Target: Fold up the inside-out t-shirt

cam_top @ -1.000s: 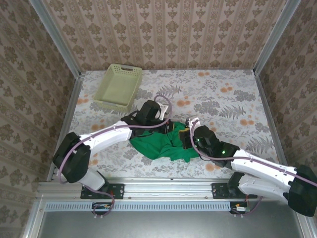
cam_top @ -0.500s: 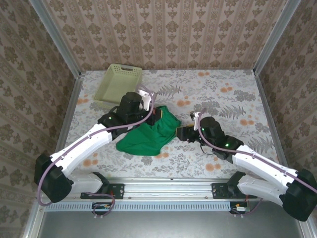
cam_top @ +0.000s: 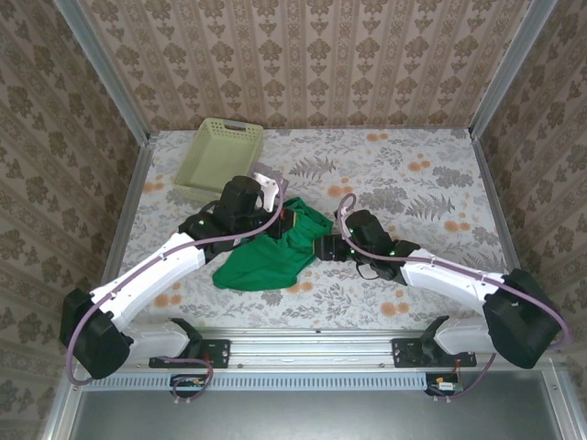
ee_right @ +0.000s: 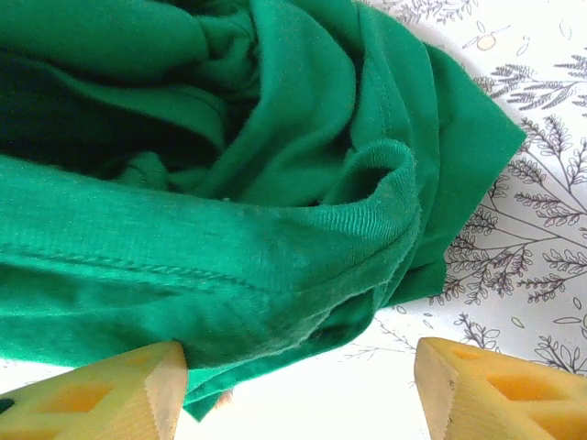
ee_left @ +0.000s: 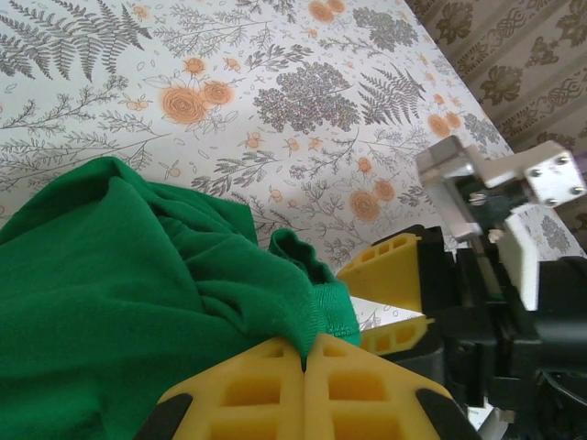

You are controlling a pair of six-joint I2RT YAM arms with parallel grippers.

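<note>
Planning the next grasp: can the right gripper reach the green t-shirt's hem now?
Probably yes: the right gripper is open, the t-shirt lies just before its fingers, nothing between. The left gripper pinches it nearby.

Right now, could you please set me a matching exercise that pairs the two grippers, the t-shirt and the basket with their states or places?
Column one:
1 left gripper
2 right gripper
3 t-shirt
4 basket

Column two:
A in the far left corner of the table
B jaws apart at the edge of the green cloth
C clamped shut on a fold of green cloth
D bunched in a heap near the middle

Pairs: 1-C, 2-B, 3-D, 4-A
</note>
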